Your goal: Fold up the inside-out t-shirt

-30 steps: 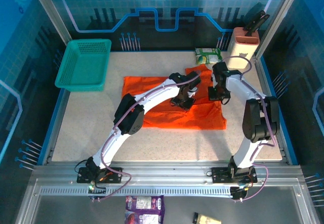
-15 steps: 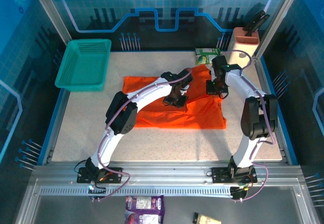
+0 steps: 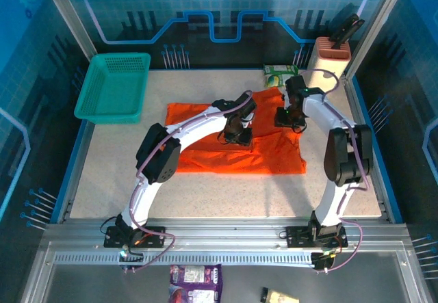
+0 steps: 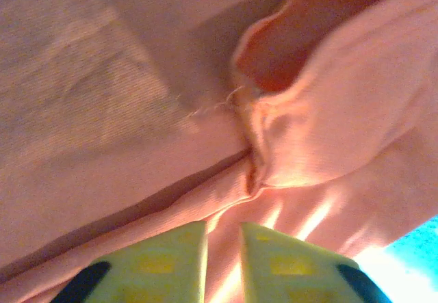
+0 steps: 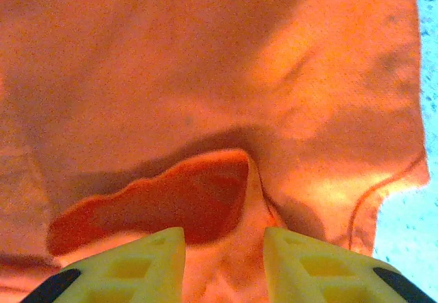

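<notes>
T-shirt (image 3: 274, 154) lies mid-table; basket (image 3: 113, 87) far left; both tools over it.

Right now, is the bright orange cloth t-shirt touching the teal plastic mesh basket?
Apart. The top external view shows bare speckled table between the t-shirt and the basket.

no readable text, label, brand or number anywhere in these views
</notes>
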`<state>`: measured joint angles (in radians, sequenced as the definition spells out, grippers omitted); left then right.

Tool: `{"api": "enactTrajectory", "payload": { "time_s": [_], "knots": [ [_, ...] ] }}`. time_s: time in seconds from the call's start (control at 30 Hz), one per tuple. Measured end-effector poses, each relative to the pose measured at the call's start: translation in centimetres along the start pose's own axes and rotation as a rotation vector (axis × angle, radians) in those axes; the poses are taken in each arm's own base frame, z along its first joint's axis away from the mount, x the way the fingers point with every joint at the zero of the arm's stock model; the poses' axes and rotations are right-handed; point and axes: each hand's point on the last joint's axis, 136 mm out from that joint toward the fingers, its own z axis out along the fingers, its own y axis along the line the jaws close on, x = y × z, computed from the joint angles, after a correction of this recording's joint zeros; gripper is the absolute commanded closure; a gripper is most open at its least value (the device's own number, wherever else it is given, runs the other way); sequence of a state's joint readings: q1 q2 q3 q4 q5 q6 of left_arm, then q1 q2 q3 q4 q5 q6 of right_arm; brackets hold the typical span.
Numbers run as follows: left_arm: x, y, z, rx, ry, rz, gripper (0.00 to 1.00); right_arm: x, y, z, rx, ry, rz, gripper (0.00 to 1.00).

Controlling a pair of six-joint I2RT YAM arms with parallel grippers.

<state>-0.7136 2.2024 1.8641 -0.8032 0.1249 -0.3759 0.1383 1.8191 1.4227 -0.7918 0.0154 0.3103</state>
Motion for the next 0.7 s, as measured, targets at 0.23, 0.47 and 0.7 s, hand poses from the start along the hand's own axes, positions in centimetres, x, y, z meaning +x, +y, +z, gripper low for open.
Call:
{"api": "enactTrajectory", "payload": {
  "time_s": [0.23, 0.47, 0.7],
  "knots": [
    [-1.2, -1.9, -0.3, 0.083, -0.029, -0.021, 0.59, 2.9, 0.0, -3.2, -0.058, -0.043, 0.032, 0.63],
    [-3.4, -3.1, 0.5, 0.118, -0.055, -0.01, 0.57, 8.0, 0.1, -2.6, -0.124, 0.022, 0.084, 0.63],
    [-2.9, -2.1, 3.8, 0.086, 0.006, -0.026, 0.57, 10.4, -0.2, -1.2, -0.134, 0.069, 0.138, 0.65]
  ]
}}
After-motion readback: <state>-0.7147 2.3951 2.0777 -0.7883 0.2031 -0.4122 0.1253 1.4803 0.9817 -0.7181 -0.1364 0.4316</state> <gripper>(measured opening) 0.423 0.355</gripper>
